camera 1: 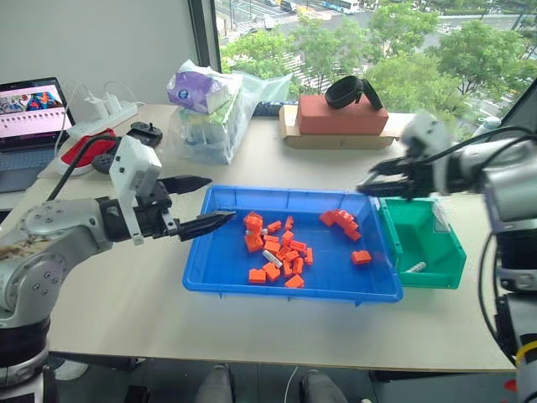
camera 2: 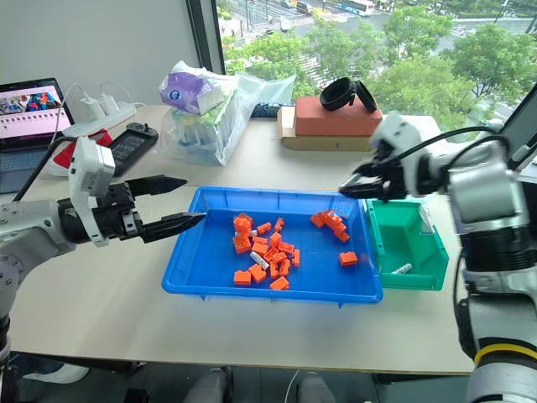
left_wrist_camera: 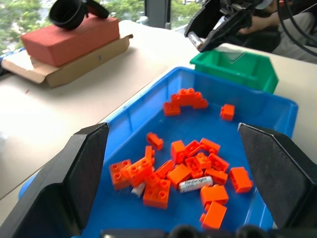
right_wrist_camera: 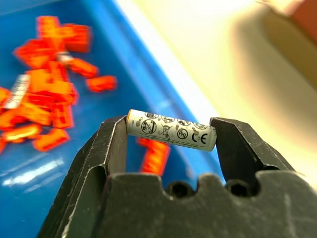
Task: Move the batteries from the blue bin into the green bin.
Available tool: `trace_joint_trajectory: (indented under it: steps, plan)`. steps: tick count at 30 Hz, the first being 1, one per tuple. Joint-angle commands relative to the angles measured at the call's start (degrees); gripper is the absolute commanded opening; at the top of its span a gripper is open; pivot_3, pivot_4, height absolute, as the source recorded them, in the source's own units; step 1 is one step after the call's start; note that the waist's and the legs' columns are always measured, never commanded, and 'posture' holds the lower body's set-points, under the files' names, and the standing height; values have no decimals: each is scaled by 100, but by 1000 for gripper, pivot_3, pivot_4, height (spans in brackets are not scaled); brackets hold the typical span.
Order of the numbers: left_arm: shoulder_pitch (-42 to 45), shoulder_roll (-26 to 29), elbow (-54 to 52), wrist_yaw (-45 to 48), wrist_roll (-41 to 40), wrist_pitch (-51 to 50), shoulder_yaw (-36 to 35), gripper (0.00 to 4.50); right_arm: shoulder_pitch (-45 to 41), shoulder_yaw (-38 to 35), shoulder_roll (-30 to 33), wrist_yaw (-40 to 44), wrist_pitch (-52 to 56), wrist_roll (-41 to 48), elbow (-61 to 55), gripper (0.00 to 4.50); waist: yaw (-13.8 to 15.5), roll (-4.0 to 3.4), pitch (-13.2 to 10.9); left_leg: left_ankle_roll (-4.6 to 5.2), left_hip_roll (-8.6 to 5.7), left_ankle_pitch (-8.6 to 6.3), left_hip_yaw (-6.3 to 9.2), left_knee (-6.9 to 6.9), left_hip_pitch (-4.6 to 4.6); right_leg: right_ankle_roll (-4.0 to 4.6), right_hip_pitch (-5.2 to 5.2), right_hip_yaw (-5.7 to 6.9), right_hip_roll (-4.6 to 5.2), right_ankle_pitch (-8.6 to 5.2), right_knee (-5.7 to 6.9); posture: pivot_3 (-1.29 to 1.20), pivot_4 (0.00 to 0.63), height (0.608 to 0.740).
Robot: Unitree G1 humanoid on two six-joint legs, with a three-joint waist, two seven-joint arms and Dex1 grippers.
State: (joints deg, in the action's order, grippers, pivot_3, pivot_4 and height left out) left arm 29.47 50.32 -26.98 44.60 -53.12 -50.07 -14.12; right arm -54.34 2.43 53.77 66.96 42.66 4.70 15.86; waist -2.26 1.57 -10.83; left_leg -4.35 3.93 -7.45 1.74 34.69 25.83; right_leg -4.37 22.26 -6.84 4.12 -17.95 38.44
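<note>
Head view: my right gripper point(camera 1: 369, 186) hangs above the green bin's point(camera 1: 436, 267) far corner; my left gripper point(camera 1: 210, 201), fingers spread, is at the blue bin's point(camera 1: 210, 277) edge.
Left wrist view: another battery point(left_wrist_camera: 195, 184) lies among orange blocks point(left_wrist_camera: 171, 173) ahead of my fingers.
Right wrist view: my fingers pinch a battery point(right_wrist_camera: 171, 130) endwise

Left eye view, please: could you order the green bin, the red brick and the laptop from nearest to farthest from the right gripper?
1. Green bin, just below the right gripper.
2. Red brick, behind, by the window.
3. Laptop, across the table, far left.
</note>
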Motion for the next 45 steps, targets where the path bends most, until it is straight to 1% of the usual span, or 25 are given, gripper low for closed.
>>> trace_joint_trajectory:
  steps: [1,5,8,12,14,15,17,18,19,22,25,29,33,36,38,41,44,45]
  plan:
    - [254,68,42,217,-110,-1,113,4500,215,-169,409,93,-259,30,180,2521,-32,0,0,2,0,-1,0,-1,0,0,0,0,0,0,-1,0,150,740]
    - [458,53,209,316,28,62,295,4500,981,-178,705,366,-453,152,52,2521,-96,-1,0,3,1,-1,0,-2,-4,0,1,-6,-5,0,3,0,150,740]
    - [524,45,279,376,90,83,377,4500,1283,-160,643,318,-372,219,-93,2521,-129,-3,-2,3,1,-1,-1,4,-6,-1,-3,-6,-4,0,5,0,150,740]
    - [582,42,315,475,245,108,536,4500,1552,17,584,162,-474,49,-147,2521,-151,-4,-2,1,0,0,-1,6,-6,-2,-3,-8,-3,1,9,0,150,740]
    - [606,58,347,501,302,111,560,4500,1492,24,557,54,-499,18,-95,3530,-151,-4,-2,1,0,0,-1,6,-6,-2,-3,-8,-3,1,9,0,150,740]
    - [615,66,361,512,327,112,564,4500,1453,22,556,16,-501,17,-78,3649,-150,-4,-2,1,0,0,-1,6,-6,-2,-3,-8,-3,1,9,0,150,740]
    - [604,114,373,527,394,105,571,4500,1364,14,626,-35,-564,-25,-85,4324,-142,-4,-2,1,0,0,-1,6,-6,-2,-3,-8,-3,1,9,0,150,740]
    - [584,148,370,536,432,96,564,4500,1298,18,699,-14,-577,-45,-121,4485,-142,-4,-2,1,0,0,-1,6,-6,-2,-3,-8,-2,1,9,0,150,740]
    - [570,169,368,544,461,88,557,4500,1251,21,749,4,-583,-59,-144,4485,-139,-4,-3,1,0,0,-2,7,-6,-3,-3,-8,-2,0,9,0,150,740]
    - [422,283,341,544,523,95,431,4500,1201,52,1009,415,-528,89,-619,4485,-126,-8,-5,1,0,0,-1,4,-5,-3,-2,-8,-2,0,8,0,150,740]
    - [198,472,304,618,593,103,326,4500,974,48,973,586,-418,303,-1075,4485,-174,-9,-6,2,1,0,-2,4,-6,-3,-1,-8,-3,0,8,0,150,740]
    - [-138,722,319,679,731,134,114,4500,597,132,484,774,-149,884,-1967,4485,-192,-9,-6,1,4,0,-1,2,-13,-2,-2,-10,-8,0,12,0,150,740]
    - [-426,893,355,710,850,173,-93,4500,375,548,-137,635,368,1149,-2511,4485,-158,-9,-6,1,4,0,-1,2,-12,-2,-2,-8,-6,0,13,0,150,740]
    - [-804,1098,210,790,949,161,-285,4500,392,1064,-740,349,1016,1312,-3036,4485,-141,-9,-6,1,4,0,1,3,-7,-2,-1,-6,-6,0,11,0,150,740]
    - [-968,1126,78,758,873,97,-446,4500,292,1202,-1114,-72,1480,1289,-3101,4485,-129,-9,-6,1,4,0,1,3,-1,-2,4,-5,-6,0,12,0,150,740]
    - [-1216,1141,-132,651,748,-13,-712,4500,229,1437,-1480,-498,2097,1332,-3393,4485,-100,-8,-7,0,4,1,4,4,2,-1,7,-2,-6,1,15,0,150,740]
    - [-1384,1131,-278,585,662,-108,-909,4500,131,1619,-1738,-708,2731,1536,-3611,4485,-41,-8,-7,0,4,0,3,4,3,-1,7,-2,-5,0,14,0,150,740]
    - [-1437,1127,-323,557,639,-137,-972,4500,47,1662,-1941,-805,2995,1621,-3579,4485,-33,-8,-7,0,4,0,3,3,3,-1,8,-1,-6,0,14,0,150,740]
